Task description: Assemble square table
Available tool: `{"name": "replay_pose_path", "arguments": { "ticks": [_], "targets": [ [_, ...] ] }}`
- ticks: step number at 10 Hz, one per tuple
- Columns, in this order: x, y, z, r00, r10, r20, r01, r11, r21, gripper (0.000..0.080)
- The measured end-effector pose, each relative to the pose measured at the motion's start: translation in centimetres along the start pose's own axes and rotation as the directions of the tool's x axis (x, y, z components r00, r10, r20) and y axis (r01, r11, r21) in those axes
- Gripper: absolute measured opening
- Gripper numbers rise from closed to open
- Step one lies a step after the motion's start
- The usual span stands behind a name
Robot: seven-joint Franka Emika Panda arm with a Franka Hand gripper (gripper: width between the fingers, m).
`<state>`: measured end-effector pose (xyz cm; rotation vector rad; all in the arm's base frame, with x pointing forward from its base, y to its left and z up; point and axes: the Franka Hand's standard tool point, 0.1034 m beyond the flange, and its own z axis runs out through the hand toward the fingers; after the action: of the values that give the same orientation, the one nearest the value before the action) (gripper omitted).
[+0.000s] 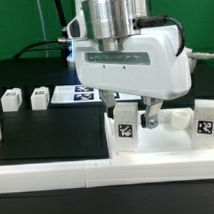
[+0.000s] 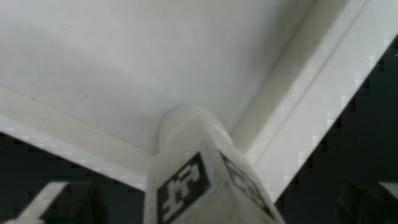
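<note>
Tool state: I read the gripper as open. Its jaws straddle an upright leg in the exterior view and appear to stand clear of it on both sides. The wrist view shows no finger on that leg.
Task item, location: the square top lies flat on the black table, toward the exterior view's right, directly below the gripper.
Leg at the tool: the near leg stands upright on the square top close to its rim, tag facing the camera. In the wrist view it rises from a corner of the top.
Second upright leg: the far-right leg also stands on the top, at the exterior view's right edge.
Unidentified: a white shape sits between these two legs; I cannot tell what it is.
Legs not yet fitted: two loose legs rest on the black table at the exterior view's left, well apart from the top, near the marker board.
Seating: I cannot confirm whether either upright leg is fully screwed in.
Progress, my judgement: roughly halfway, with two legs placed and two left to fetch and fit.
</note>
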<state>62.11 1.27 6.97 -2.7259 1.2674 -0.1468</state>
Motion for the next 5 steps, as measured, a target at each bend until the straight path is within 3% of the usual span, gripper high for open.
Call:
{"name": "replay_pose_path", "arguments": {
  "ticks": [1, 3, 5],
  "targets": [
    [-0.30, -0.10, 0.07, 0.983, -0.182, 0.004, 0.182, 0.983, -0.028, 0.0649],
    [0.16, 0.18, -0.16, 0.923, -0.382, 0.039, 0.383, 0.923, -0.031, 0.0649],
    [0.14, 0.19, -0.09, 0.928, -0.372, 0.033, 0.373, 0.927, -0.032, 0.0649]
  ]
}}
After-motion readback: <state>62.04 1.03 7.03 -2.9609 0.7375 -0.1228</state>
